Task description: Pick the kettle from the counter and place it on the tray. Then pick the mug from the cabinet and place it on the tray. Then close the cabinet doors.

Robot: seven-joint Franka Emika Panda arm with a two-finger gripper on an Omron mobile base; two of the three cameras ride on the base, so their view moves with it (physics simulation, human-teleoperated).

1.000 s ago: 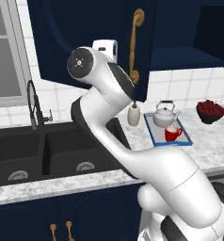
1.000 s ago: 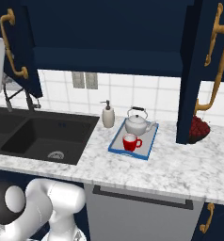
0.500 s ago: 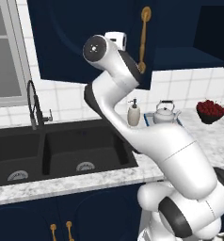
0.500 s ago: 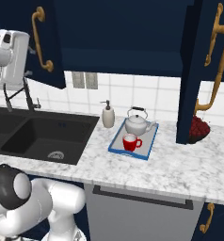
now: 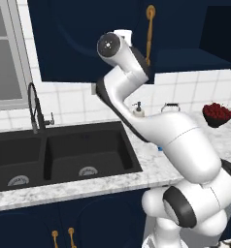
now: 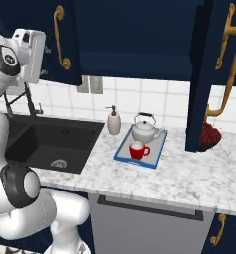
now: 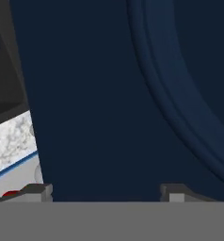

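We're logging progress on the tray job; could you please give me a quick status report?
Gripper open, empty, close against the left cabinet door. Kettle and mug both on tray. Both doors not yet closed; right door clear.

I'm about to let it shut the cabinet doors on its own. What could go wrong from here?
1. The gripper is open, facing the left cabinet door panel, not its brass handle; a push might slide off the raised arch.
2. The right door stands wide over the bowl of red fruit; reaching it means swinging the arm over the tray holding the kettle and mug, so it could knock them.
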